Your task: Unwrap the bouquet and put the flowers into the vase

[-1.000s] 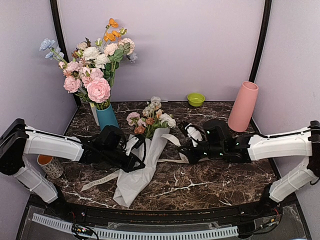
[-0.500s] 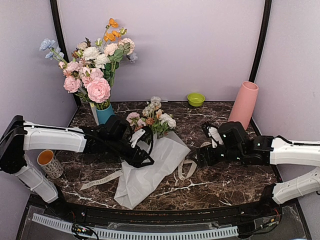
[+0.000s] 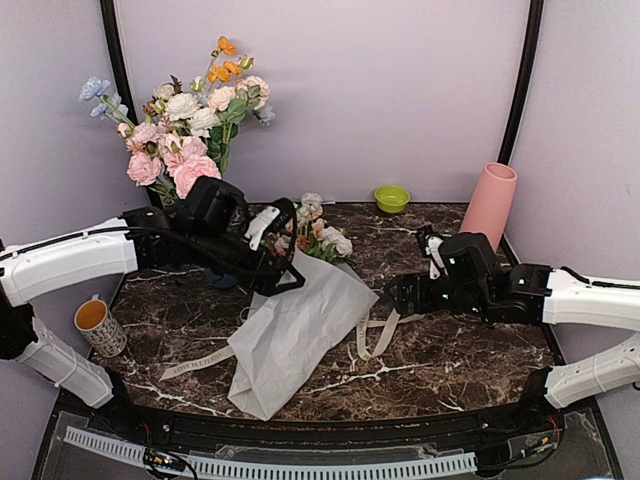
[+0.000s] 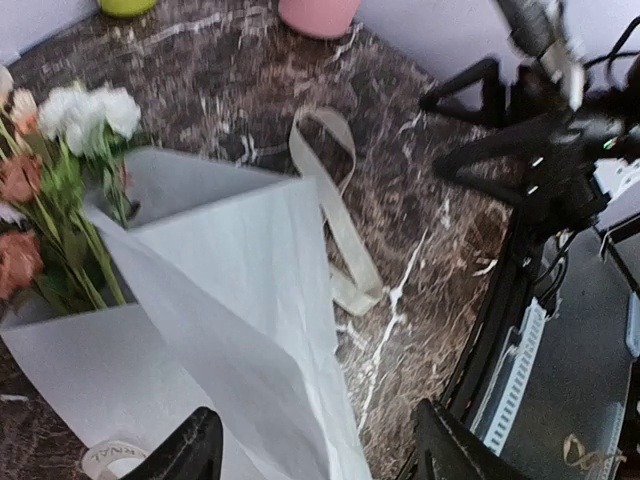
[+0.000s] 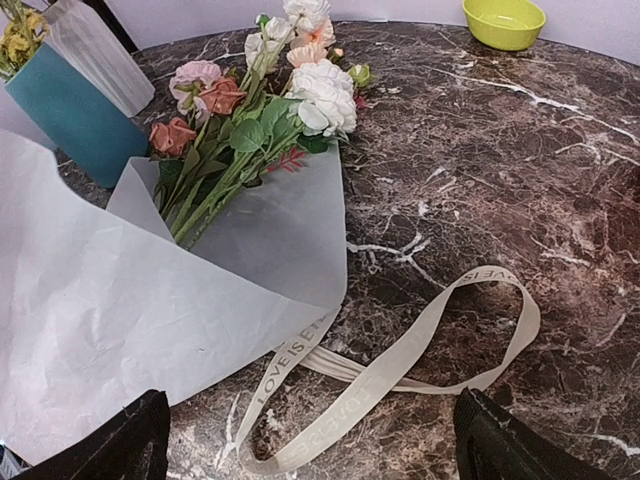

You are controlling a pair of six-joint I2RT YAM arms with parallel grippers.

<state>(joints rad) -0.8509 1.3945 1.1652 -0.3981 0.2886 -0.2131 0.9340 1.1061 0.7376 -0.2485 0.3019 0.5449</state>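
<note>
From above: mid-unwrap by the look of it, left gripper (image 3: 280, 255) and right gripper (image 3: 395, 295) both released, empty. Limp cream ribbon (image 3: 375, 335) loose just ahead of right jaws, matte tapered vase (image 3: 487, 212) well beyond.

Left wrist: crinkly translucent paper (image 4: 220, 300) splayed beneath jaws, flowers (image 4: 70, 190) ahead-left.

Right wrist: thin green stems (image 5: 205, 190) bared ahead-left. Next, probably: pinch stems, lift clear.

Three vases are counted: one pink vase (image 3: 487, 212), one teal vase (image 5: 75, 120), one white vase. One bowl (image 3: 392, 198), one mug (image 3: 97, 326) and one paper sheet (image 3: 295, 335) are seen.
</note>
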